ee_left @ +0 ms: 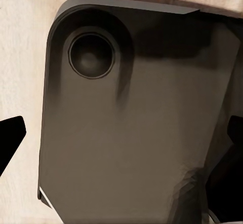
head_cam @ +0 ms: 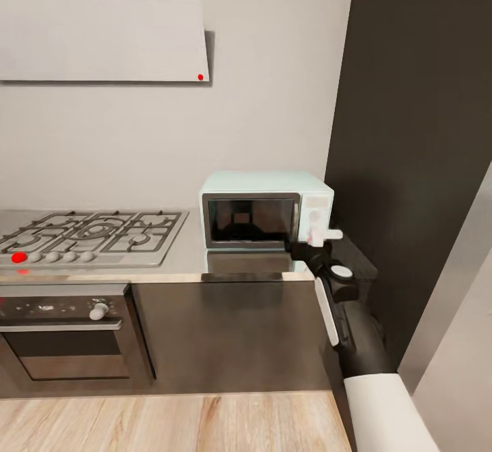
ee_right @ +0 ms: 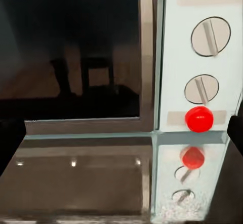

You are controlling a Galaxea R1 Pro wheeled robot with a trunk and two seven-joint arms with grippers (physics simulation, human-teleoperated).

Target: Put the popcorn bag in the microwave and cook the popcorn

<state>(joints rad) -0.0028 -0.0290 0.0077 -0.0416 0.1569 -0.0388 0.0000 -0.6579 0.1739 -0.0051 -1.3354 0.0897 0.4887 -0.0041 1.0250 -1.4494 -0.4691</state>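
right claw (head_cam: 321,235) hovers at the microwave (head_cam: 263,208) control panel, spread wide; door shut. microwave stands near the table (head_cam: 239,264) front edge.

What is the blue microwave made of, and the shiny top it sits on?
The microwave looks like pale mint painted metal or plastic, smooth and matte; I can't tell which. Its door is dark glass, since it shows reflections in the right wrist view. The countertop looks like polished grey steel or something similar, because it mirrors the microwave's knobs and red button.
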